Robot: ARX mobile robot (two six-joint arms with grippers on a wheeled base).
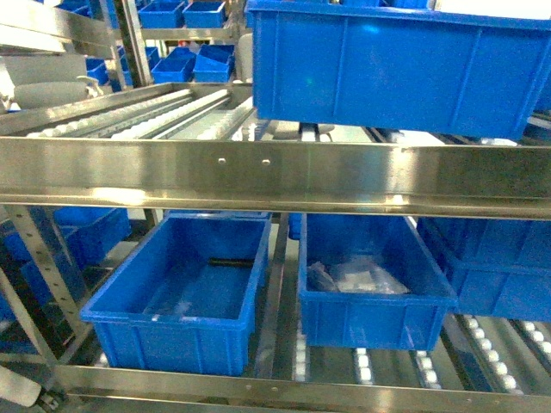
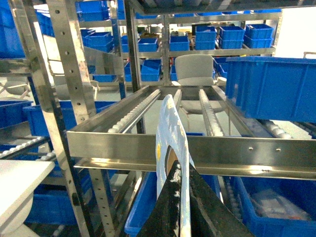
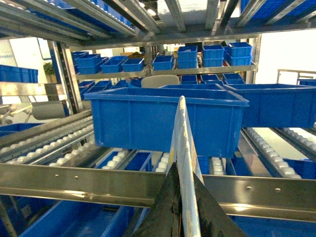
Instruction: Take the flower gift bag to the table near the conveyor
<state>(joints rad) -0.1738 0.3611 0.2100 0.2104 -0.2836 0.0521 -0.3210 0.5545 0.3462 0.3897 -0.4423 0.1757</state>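
Here both grippers are empty, near the conveyor (image 1: 258, 172). A white table top shows.

I'm looking into a warehouse or factory parts store: a steel-framed conveyor (image 1: 258, 172) with sloping lanes of white rollers (image 2: 133, 113), and blue plastic bins (image 1: 181, 292) stacked on metal shelving (image 3: 163, 71) row behind row.
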